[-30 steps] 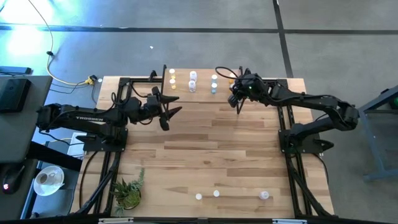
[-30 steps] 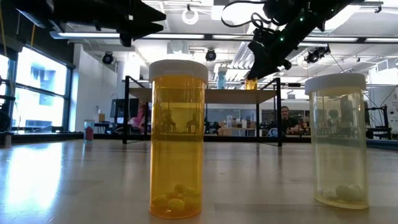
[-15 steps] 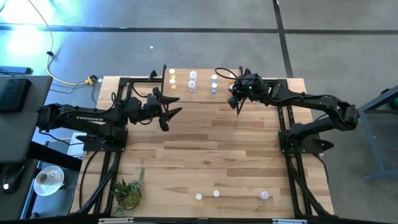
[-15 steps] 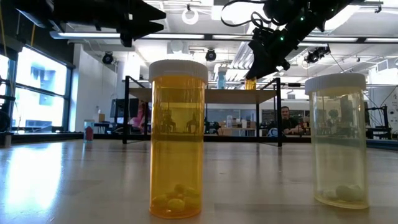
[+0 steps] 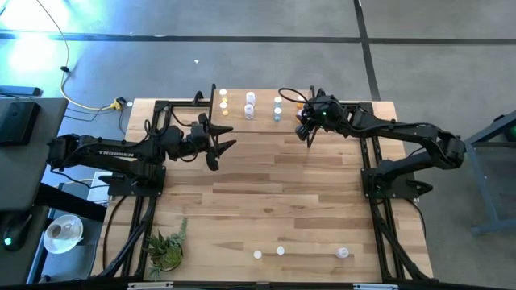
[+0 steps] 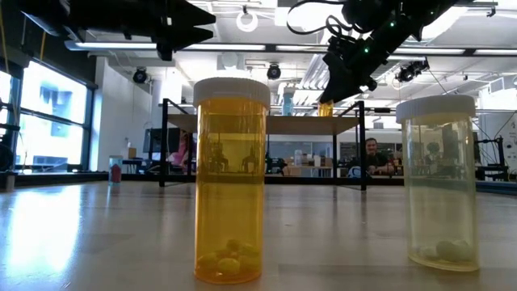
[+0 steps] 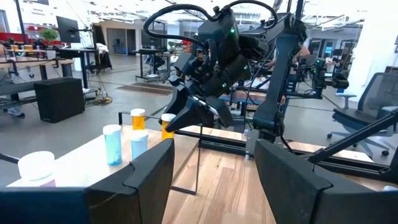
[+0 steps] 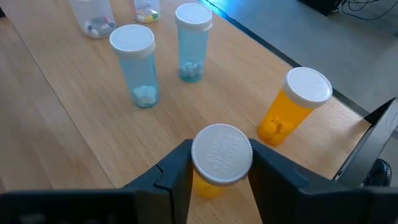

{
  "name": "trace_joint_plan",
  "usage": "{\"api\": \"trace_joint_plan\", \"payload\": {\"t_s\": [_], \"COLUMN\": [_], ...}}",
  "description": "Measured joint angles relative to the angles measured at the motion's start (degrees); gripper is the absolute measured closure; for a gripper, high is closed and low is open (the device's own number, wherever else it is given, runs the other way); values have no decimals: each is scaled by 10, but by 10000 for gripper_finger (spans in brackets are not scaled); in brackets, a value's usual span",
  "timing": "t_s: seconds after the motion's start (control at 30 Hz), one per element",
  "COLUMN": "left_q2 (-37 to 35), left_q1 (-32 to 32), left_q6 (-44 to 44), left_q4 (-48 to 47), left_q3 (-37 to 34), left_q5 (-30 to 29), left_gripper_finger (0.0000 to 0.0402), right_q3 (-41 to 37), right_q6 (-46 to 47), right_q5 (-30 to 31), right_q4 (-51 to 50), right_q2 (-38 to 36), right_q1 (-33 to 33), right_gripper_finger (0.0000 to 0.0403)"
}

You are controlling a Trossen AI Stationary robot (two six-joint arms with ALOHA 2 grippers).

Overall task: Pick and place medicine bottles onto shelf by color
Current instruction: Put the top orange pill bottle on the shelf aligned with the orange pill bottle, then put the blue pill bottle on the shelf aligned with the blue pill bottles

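Standing upright between the right pincer's [image 8: 217,177] loosening fingers, the orange bottle [image 8: 219,160] sits on the shelf [image 8: 74,130] beside another orange bottle [image 8: 292,106].

On the shelf [image 8: 56,124], an orange bottle [image 8: 219,163] is sitting between the right gripper [image 8: 217,177] fingers, filling that gap. Another orange bottle [image 8: 291,107] is standing near it toward the shelf's edge, and two blue bottles [image 8: 138,73] are crowding the far side. Bare shelf board is lying open beside them.
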Motion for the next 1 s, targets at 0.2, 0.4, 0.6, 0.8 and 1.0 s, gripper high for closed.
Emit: {"api": "trace_joint_plan", "payload": {"t_s": [0.2,0.4,0.6,0.8,1.0], "left_q2": [0,0,0,0,0], "left_q1": [0,0,0,0,0], "left_q6": [0,0,7,15,15], "left_q4": [0,-4,-14,-13,-15], "left_q3": [0,0,0,0,0], "left_q5": [0,-2,-5,-6,-6], "left_gripper_finger": [188,188,188,188,188], "right_q3": [0,0,0,0,0], "right_q6": [0,0,0,-10,-5], "right_q5": [0,2,2,1,0], "right_q4": [1,13,13,13,11], "right_q2": [0,0,-2,-24,-64], "right_q1": [0,0,0,0,4], "right_gripper_finger": [251,242,240,240,240]}}
